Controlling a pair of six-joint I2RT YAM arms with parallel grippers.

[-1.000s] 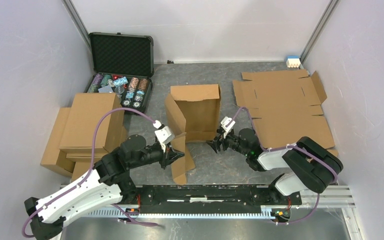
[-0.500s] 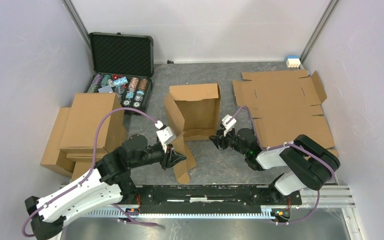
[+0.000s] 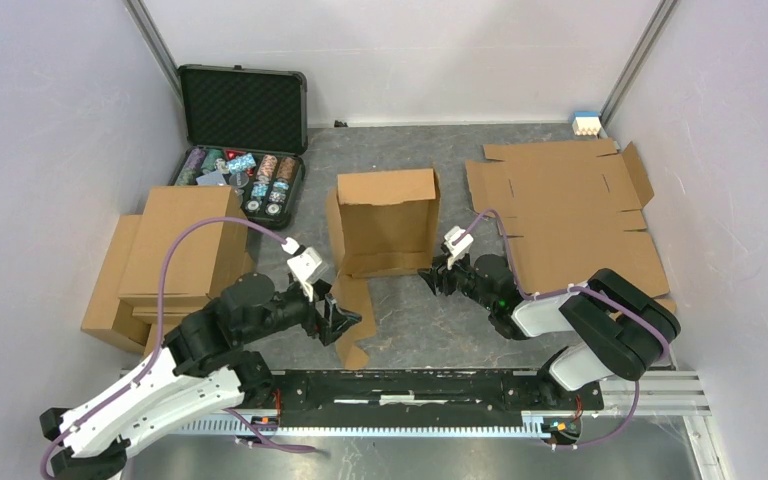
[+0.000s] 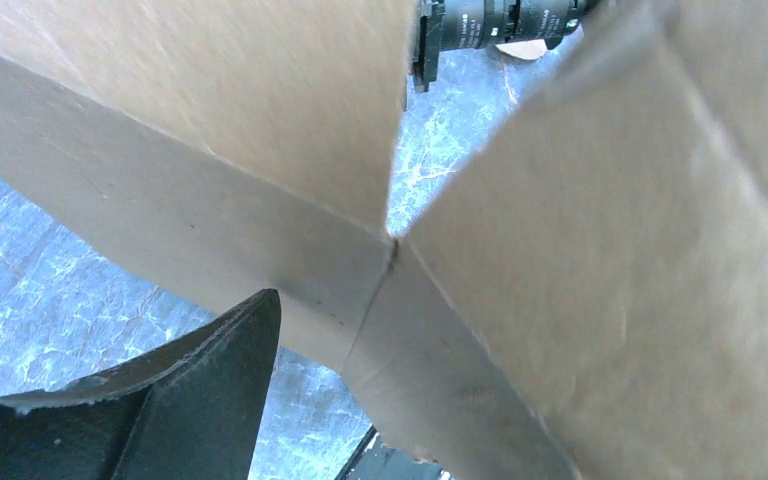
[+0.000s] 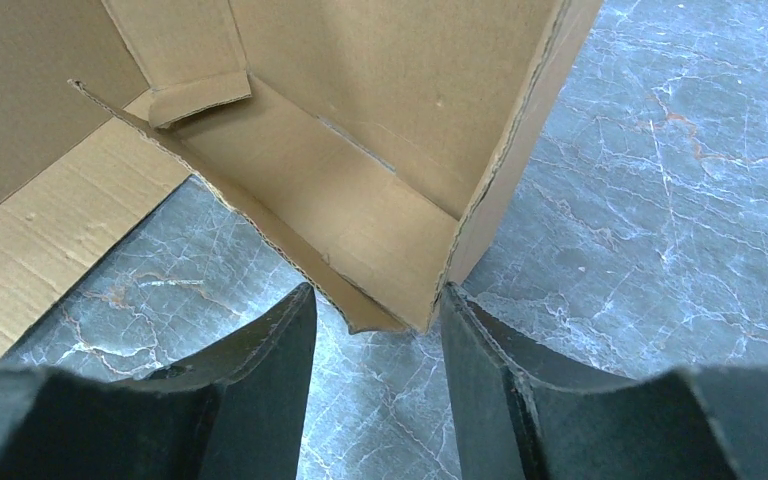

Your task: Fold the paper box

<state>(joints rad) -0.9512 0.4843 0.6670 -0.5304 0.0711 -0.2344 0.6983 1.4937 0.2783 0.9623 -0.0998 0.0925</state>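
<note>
From above, the paper box (image 3: 385, 225) is standing half-formed mid-table, its long axis running left to right. Its left flap (image 3: 358, 298) is splaying down towards the left gripper (image 3: 348, 322). The right gripper (image 3: 433, 281) is sitting at the box's near right corner, so it is the arm nearer the body of the box. The black case (image 3: 243, 100) at far left is holding poker chips (image 3: 240, 175).

The left wrist camera is showing one finger (image 4: 200, 390) standing clear of the flap, with table showing between them — jaws wide, gripping nothing.

The right wrist camera is showing the box's inside bare, and the jaws half-wide, bracketing that corner (image 5: 410, 315). Whether they are pinching it I cannot tell. The coming fold is probably depending on that corner being steadied while the flap swings inward.
</note>
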